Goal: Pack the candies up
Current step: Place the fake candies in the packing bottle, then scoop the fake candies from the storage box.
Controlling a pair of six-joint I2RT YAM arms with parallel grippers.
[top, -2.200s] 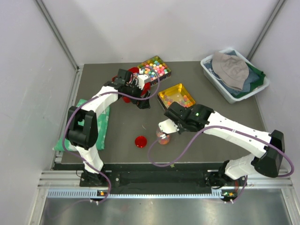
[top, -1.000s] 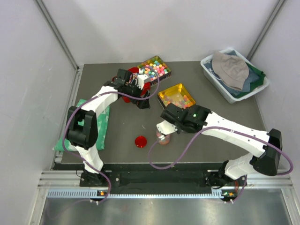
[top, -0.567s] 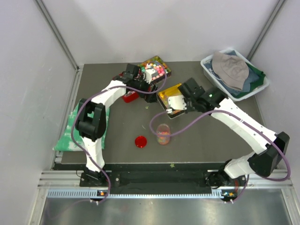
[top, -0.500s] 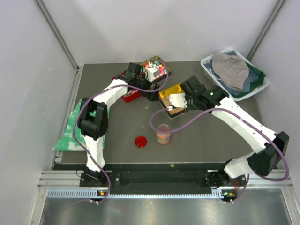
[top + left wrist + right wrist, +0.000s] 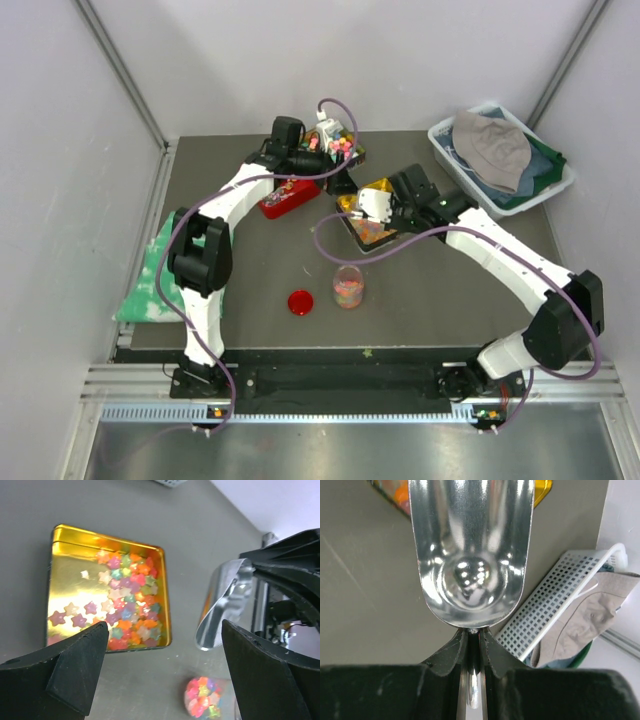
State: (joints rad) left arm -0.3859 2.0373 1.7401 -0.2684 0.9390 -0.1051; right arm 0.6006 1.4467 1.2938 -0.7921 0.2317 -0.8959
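Note:
The candies, small glossy star-like pieces in many colours, lie in a gold tin and fill the lower part of a clear cup standing near the table's middle. My right gripper is shut on the handle of an empty metal scoop, held over the gold tin's far end. My left gripper hangs open behind the gold tin, holding nothing, its fingers wide apart.
A black tin of round pastel balls sits at the back under the left arm. A red tin lies left of it. A red lid rests beside the cup. There is a white basket of clothes back right and a green cloth at left.
The right gripper carried the scoop from the cup back to the gold tin. The left arm swung right, from beside the red tin to over the black tin.

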